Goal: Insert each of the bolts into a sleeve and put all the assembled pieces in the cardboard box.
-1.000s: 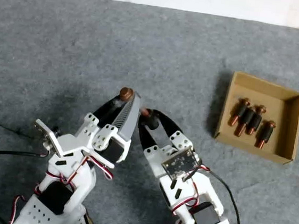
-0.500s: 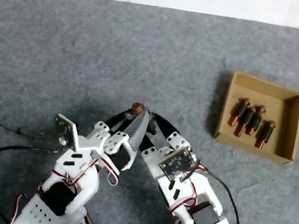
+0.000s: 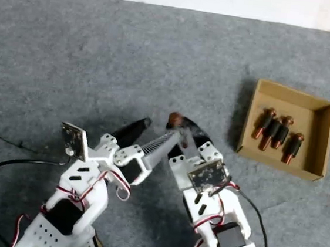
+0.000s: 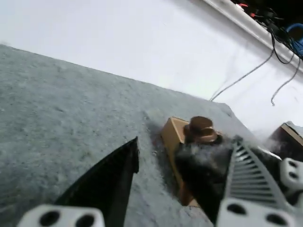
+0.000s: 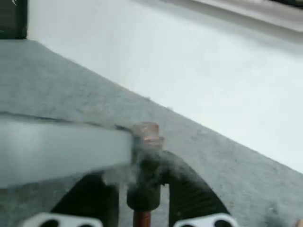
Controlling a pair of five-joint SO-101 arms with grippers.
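Right gripper [image 3: 180, 129] clamped on black sleeve [image 5: 143, 191], bolt [image 3: 175, 120] head poking out its end, mid-mat [image 3: 72, 49]. Left gripper [image 3: 162, 129] spread wide, ribbed finger just beside the bolt. Four assembled pieces [image 3: 277, 134] lie in cardboard box [image 3: 327, 140].

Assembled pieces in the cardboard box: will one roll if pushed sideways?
Probably: each assembled piece looks round, so it may roll. Its wider bolt head would likely curve the path. The walls of the cardboard box should stop it.
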